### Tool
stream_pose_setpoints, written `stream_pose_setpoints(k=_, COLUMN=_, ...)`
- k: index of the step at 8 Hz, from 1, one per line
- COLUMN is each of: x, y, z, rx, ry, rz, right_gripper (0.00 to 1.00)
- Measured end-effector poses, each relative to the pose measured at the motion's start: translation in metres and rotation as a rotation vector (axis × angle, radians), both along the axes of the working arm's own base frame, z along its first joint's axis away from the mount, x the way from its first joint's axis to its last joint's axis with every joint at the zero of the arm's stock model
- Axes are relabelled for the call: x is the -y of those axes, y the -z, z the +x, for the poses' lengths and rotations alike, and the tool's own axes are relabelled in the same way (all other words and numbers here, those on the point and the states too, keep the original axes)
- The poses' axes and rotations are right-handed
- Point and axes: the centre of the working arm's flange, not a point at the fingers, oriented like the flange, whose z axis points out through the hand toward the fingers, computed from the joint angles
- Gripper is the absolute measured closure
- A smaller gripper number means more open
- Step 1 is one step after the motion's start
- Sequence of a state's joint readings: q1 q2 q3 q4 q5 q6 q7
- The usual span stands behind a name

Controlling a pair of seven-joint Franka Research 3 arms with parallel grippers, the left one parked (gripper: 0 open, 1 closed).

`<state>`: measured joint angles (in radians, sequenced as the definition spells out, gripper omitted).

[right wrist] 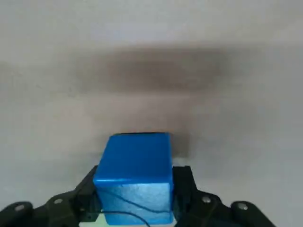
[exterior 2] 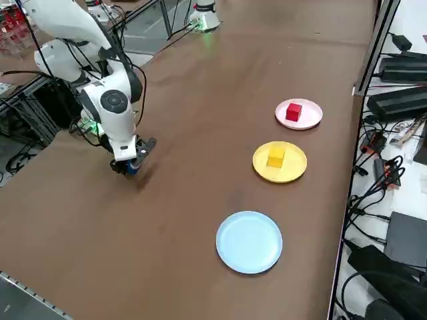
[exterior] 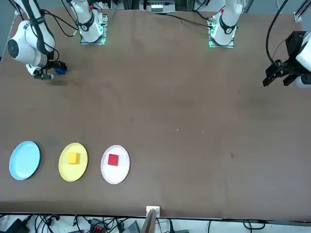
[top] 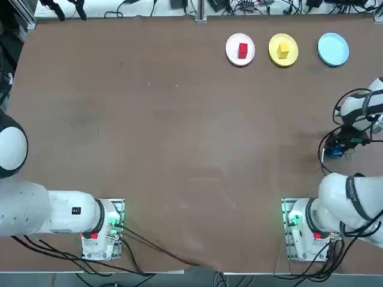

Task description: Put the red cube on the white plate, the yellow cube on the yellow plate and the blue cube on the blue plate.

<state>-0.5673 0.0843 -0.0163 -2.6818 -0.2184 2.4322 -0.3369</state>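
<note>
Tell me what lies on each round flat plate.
White plate: red cube. Yellow plate: yellow cube. Light-blue plate: nothing; nothing is covered there.

A wide brown bench (top: 179, 149) fills the scene; tangled black cables (exterior 2: 373, 173) and power adapters (exterior 2: 407, 67) line its far edge.

Brown desk (top: 149, 119): red cube (top: 242, 50) on white plate (top: 231, 48); yellow cube (top: 283, 50) on yellow plate (top: 274, 46); light-blue plate (top: 333, 49); blue cube (right wrist: 135, 175).
</note>
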Motion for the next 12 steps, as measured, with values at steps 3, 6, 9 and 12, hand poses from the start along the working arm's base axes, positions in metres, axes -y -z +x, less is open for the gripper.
stream_pose_setpoints(k=3, x=0.001, y=-0.053, z=0.038, rx=-0.039, ry=-0.031, rz=-0.028, right_gripper=0.29)
stream_pose_setpoints(k=6, x=-0.015, y=-0.134, z=0.146, rx=0.009, ry=-0.055, rz=-0.09, right_gripper=0.29)
stream_pose_setpoints(k=9, x=0.018, y=-0.157, z=0.263, rx=0.063, ry=-0.004, rz=-0.062, right_gripper=0.29)
stream_pose_setpoints(k=12, x=0.037, y=-0.126, z=0.358, rx=0.176, ry=-0.025, rz=-0.098, right_gripper=0.29)
